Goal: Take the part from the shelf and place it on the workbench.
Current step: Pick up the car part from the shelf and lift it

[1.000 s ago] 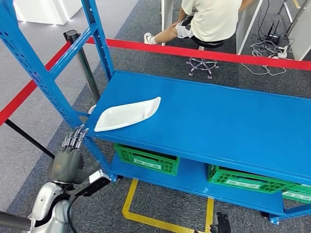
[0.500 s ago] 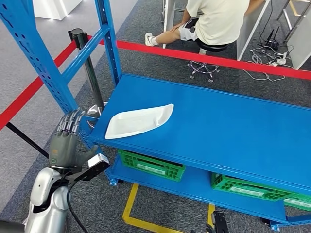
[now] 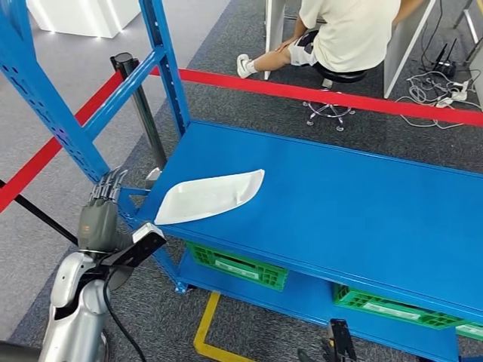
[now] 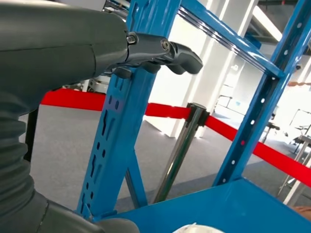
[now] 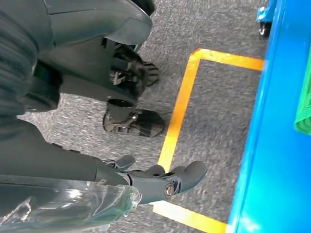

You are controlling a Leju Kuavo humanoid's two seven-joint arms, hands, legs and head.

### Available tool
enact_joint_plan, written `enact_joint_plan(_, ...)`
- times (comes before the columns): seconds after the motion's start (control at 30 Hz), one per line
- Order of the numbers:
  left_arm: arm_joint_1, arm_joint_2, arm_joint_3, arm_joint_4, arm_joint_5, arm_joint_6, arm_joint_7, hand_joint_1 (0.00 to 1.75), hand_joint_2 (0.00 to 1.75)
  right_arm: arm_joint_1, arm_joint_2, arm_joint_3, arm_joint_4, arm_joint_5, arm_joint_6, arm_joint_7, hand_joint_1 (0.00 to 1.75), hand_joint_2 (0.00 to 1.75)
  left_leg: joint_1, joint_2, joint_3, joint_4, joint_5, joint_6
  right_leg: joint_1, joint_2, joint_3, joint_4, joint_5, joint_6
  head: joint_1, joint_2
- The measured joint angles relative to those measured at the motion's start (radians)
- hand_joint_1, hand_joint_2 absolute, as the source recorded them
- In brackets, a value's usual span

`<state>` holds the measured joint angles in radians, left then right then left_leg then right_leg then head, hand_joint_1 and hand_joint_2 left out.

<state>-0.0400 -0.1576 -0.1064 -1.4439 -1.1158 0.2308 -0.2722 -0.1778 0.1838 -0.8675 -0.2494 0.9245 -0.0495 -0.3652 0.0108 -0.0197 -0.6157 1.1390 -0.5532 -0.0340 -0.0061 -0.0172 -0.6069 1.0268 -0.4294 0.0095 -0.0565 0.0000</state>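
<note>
The part (image 3: 207,196), a flat curved white piece, lies near the left front corner of the blue shelf board (image 3: 353,219). My left hand (image 3: 103,215) is raised just left of that corner, fingers straight and apart, holding nothing. It stands a short way from the part. In the left wrist view the left hand (image 4: 92,43) stretches out in front of a blue upright, and the part's white edge (image 4: 194,228) peeks in beyond it. My right hand (image 5: 154,182) hangs over the grey floor beside the shelf's lower board, fingers stretched out and empty.
Blue uprights (image 3: 45,98) frame the shelf's left end. Green crates (image 3: 239,264) sit on the lower board. A red barrier tape (image 3: 319,94) on a metal post (image 3: 139,105) runs behind, with a seated person (image 3: 347,34) beyond. A yellow line (image 3: 205,324) marks the floor.
The whole picture has shifted, so the camera moved. My left hand has come up a little and nearer the shelf's left front corner. The part has not moved on the shelf.
</note>
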Motion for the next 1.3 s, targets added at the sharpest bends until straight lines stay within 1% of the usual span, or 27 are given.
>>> enact_joint_plan(0.03, -0.002, 0.001, -0.001, 0.006, 0.006, -0.005, -0.003, 0.0, 1.75, -0.002, 0.001, 0.0, 0.0, 0.001, 0.0, 0.0, 0.0, 1.75, 0.0, 0.004, -0.041, 0.068, -0.025, -0.003, 0.0, -0.005, 0.0, 0.0, -0.001, -0.002, -0.002, 0.0)
enact_joint_plan(0.07, -0.002, 0.003, -0.001, 0.012, 0.015, -0.01, -0.007, 0.0, 1.75, -0.004, 0.001, 0.0, 0.0, 0.002, 0.001, 0.0, 0.0, 1.75, 0.001, 0.006, -0.075, 0.121, -0.038, -0.005, 0.0, -0.008, 0.001, 0.0, -0.001, -0.002, -0.002, 0.0)
enact_joint_plan(0.1, -0.002, 0.006, -0.003, 0.017, 0.028, -0.017, -0.012, 0.0, 1.75, -0.004, 0.001, 0.0, 0.001, 0.003, 0.002, 0.0, 0.0, 1.75, 0.002, 0.007, -0.093, 0.145, -0.035, -0.006, -0.001, -0.009, 0.001, 0.0, -0.002, -0.003, -0.002, 0.0)
enact_joint_plan(0.13, -0.002, 0.01, -0.005, 0.023, 0.046, -0.024, -0.02, 0.0, 1.75, -0.004, 0.002, 0.0, 0.001, 0.005, 0.003, 0.0, 0.0, 1.75, 0.004, 0.007, -0.092, 0.13, -0.011, -0.007, -0.003, -0.008, 0.001, 0.0, -0.001, -0.001, -0.002, 0.0)
enact_joint_plan(0.17, -0.002, 0.014, -0.007, 0.027, 0.067, -0.032, -0.029, 0.0, 1.75, -0.004, 0.003, 0.0, 0.002, 0.006, 0.005, 0.0, 0.0, 1.75, 0.006, 0.007, -0.07, 0.08, 0.025, -0.009, -0.005, -0.007, 0.002, 0.0, -0.001, 0.002, -0.002, 0.0)
enact_joint_plan(0.2, -0.002, 0.019, -0.01, 0.031, 0.09, -0.04, -0.041, 0.0, 1.75, -0.005, 0.004, 0.001, 0.002, 0.009, 0.007, 0.0, 0.0, 1.75, 0.009, 0.007, -0.037, 0.013, 0.061, -0.011, -0.006, -0.006, 0.002, 0.001, 0.0, 0.008, -0.003, 0.0)
enact_joint_plan(0.23, -0.003, 0.023, -0.012, 0.035, 0.113, -0.049, -0.053, 0.0, 1.75, -0.007, 0.005, 0.001, 0.002, 0.011, 0.008, 0.0, 0.0, 1.75, 0.012, 0.006, -0.004, -0.053, 0.087, -0.011, -0.005, -0.005, -0.002, 0.004, -0.003, 0.015, -0.005, 0.0)
enact_joint_plan(0.27, -0.003, 0.027, -0.015, 0.038, 0.133, -0.057, -0.063, 0.0, 1.75, -0.009, 0.005, 0.002, 0.002, 0.013, 0.009, 0.0, 0.0, 1.75, 0.014, 0.005, 0.018, -0.097, 0.098, -0.01, -0.004, -0.004, -0.005, 0.005, -0.007, 0.022, -0.004, 0.0)
enact_joint_plan(0.3, -0.002, 0.031, -0.019, 0.042, 0.147, -0.064, -0.072, 0.0, 1.75, -0.011, 0.005, 0.002, 0.002, 0.014, 0.009, 0.0, 0.0, 1.75, 0.014, 0.005, 0.029, -0.12, 0.099, -0.005, -0.002, -0.003, -0.008, 0.004, -0.011, 0.028, -0.004, 0.0)
enact_joint_plan(0.4, -0.001, 0.041, -0.028, 0.054, 0.166, -0.074, -0.084, 0.0, 1.75, -0.013, 0.006, 0.004, 0.002, 0.015, 0.01, -0.001, 0.0, 1.75, 0.013, 0.005, 0.033, -0.126, 0.1, 0.018, -0.004, -0.001, -0.004, 0.002, -0.02, 0.039, 0.001, 0.0)
enact_joint_plan(0.43, 0.0, 0.044, -0.029, 0.057, 0.172, -0.076, -0.087, 0.0, 1.75, -0.012, 0.006, 0.005, 0.002, 0.015, 0.01, -0.001, 0.0, 1.75, 0.013, 0.005, 0.035, -0.127, 0.102, 0.025, -0.005, 0.001, -0.011, 0.022, -0.032, 0.042, 0.003, 0.0)
enact_joint_plan(0.47, 0.001, 0.046, -0.032, 0.059, 0.183, -0.08, -0.091, 0.0, 1.75, -0.012, 0.006, 0.005, 0.002, 0.016, 0.01, -0.001, 0.0, 1.75, 0.014, 0.006, 0.036, -0.127, 0.103, 0.033, -0.006, 0.004, -0.03, 0.064, -0.055, 0.044, 0.005, 0.0)
enact_joint_plan(0.53, 0.006, 0.054, -0.036, 0.062, 0.217, -0.094, -0.103, 0.0, 1.75, -0.012, 0.006, 0.006, 0.003, 0.019, 0.012, -0.001, 0.0, 1.75, 0.011, 0.006, 0.038, -0.127, 0.102, 0.042, -0.005, 0.01, -0.098, 0.197, -0.117, 0.046, 0.01, 0.0)
enact_joint_plan(0.57, 0.009, 0.059, -0.038, 0.065, 0.234, -0.101, -0.109, 0.0, 1.75, -0.011, 0.006, 0.006, 0.004, 0.02, 0.012, -0.001, 0.0, 1.75, 0.009, 0.006, 0.039, -0.127, 0.1, 0.045, -0.005, 0.012, -0.133, 0.257, -0.136, 0.046, 0.012, 0.0)
enact_joint_plan(0.6, 0.013, 0.064, -0.038, 0.067, 0.247, -0.107, -0.114, 0.0, 1.31, -0.011, 0.006, 0.007, 0.004, 0.021, 0.012, -0.001, 0.0, 1.75, 0.007, 0.006, 0.041, -0.127, 0.098, 0.046, -0.005, 0.013, -0.153, 0.285, -0.137, 0.044, 0.013, 0.0)
enact_joint_plan(0.63, 0.016, 0.07, -0.039, 0.07, 0.255, -0.11, -0.117, 0.0, 0.87, -0.01, 0.006, 0.007, 0.005, 0.022, 0.013, -0.001, 0.0, 1.75, 0.005, 0.006, 0.045, -0.127, 0.095, 0.047, -0.004, 0.013, -0.155, 0.275, -0.118, 0.041, 0.014, 0.0)
enact_joint_plan(0.67, 0.02, 0.074, -0.039, 0.071, 0.261, -0.111, -0.119, 0.0, 0.44, -0.011, 0.006, 0.007, 0.005, 0.023, 0.014, -0.001, 0.0, 1.75, 0.004, 0.006, 0.05, -0.127, 0.092, 0.046, -0.004, 0.013, -0.136, 0.225, -0.083, 0.037, 0.014, 0.0)
enact_joint_plan(0.7, 0.024, 0.077, -0.039, 0.072, 0.264, -0.112, -0.121, 0.0, 0.0, -0.011, 0.006, 0.007, 0.005, 0.023, 0.016, -0.002, 0.0, 1.75, 0.004, 0.005, 0.055, -0.127, 0.088, 0.044, -0.003, 0.011, -0.104, 0.155, -0.044, 0.032, 0.014, 0.0)
enact_joint_plan(0.73, 0.027, 0.08, -0.04, 0.073, 0.266, -0.112, -0.122, 0.0, 0.0, -0.011, 0.006, 0.008, 0.005, 0.024, 0.017, -0.002, 0.0, 1.75, 0.001, 0.003, 0.059, -0.125, 0.083, 0.04, -0.001, 0.009, -0.073, 0.089, -0.012, 0.028, 0.014, 0.0)
enact_joint_plan(0.77, 0.031, 0.084, -0.04, 0.074, 0.268, -0.113, -0.122, 0.0, 0.0, -0.012, 0.006, 0.008, 0.005, 0.025, 0.018, -0.002, 0.0, 1.75, -0.001, 0.0, 0.061, -0.124, 0.079, 0.036, 0.001, 0.007, -0.048, 0.041, 0.01, 0.026, 0.014, 0.0)
enact_joint_plan(0.8, 0.035, 0.087, -0.04, 0.076, 0.268, -0.113, -0.122, 0.0, 0.0, -0.012, 0.007, 0.008, 0.005, 0.027, 0.019, -0.002, 0.0, 1.75, -0.003, -0.003, 0.062, -0.122, 0.076, 0.033, 0.001, 0.005, -0.034, 0.016, 0.022, 0.027, 0.014, 0.0)
enact_joint_plan(0.87, 0.04, 0.098, -0.039, 0.08, 0.266, -0.111, -0.122, 0.0, 0.0, -0.013, 0.008, 0.009, 0.005, 0.031, 0.021, -0.002, 0.0, 1.75, -0.003, -0.007, 0.062, -0.123, 0.075, 0.037, 0.002, 0.005, -0.029, 0.008, 0.027, 0.036, 0.013, 0.0)
enact_joint_plan(0.9, 0.041, 0.104, -0.04, 0.082, 0.264, -0.109, -0.122, 0.0, 0.0, -0.014, 0.009, 0.009, 0.005, 0.033, 0.022, -0.002, 0.0, 1.75, -0.003, -0.008, 0.063, -0.125, 0.075, 0.041, 0.002, 0.004, -0.028, 0.007, 0.028, 0.038, 0.013, 0.0)
enact_joint_plan(0.93, 0.041, 0.109, -0.04, 0.085, 0.261, -0.108, -0.122, 0.0, 0.0, -0.015, 0.01, 0.01, 0.006, 0.034, 0.022, -0.001, 0.0, 1.75, -0.002, -0.009, 0.065, -0.129, 0.077, 0.042, 0.003, 0.003, -0.028, 0.007, 0.026, 0.037, 0.013, 0.0)
enact_joint_plan(1.07, 0.041, 0.125, -0.043, 0.095, 0.252, -0.105, -0.122, 0.0, 1.75, -0.016, 0.01, 0.016, 0.006, 0.035, 0.023, -0.001, 0.0, 1.75, -0.001, -0.01, 0.071, -0.142, 0.079, 0.023, 0.005, 0.002, -0.028, 0.007, 0.022, 0.026, 0.014, 0.0)
enact_joint_plan(1.17, 0.043, 0.138, -0.055, 0.103, 0.246, -0.104, -0.132, 0.0, 1.75, -0.016, 0.012, 0.019, 0.006, 0.04, 0.024, 0.001, 0.0, 1.75, -0.001, -0.01, 0.071, -0.144, 0.08, 0.019, 0.005, 0.002, -0.027, 0.007, 0.022, 0.024, 0.014, 0.0)
enact_joint_plan(1.3, 0.054, 0.161, -0.101, 0.118, 0.248, -0.109, -0.179, 0.0, 1.75, -0.018, 0.014, 0.026, 0.006, 0.047, 0.027, 0.004, 0.0, 1.75, -0.002, -0.01, 0.073, -0.144, 0.081, 0.018, 0.005, 0.001, -0.023, 0.004, 0.023, 0.023, 0.014, 0.0)
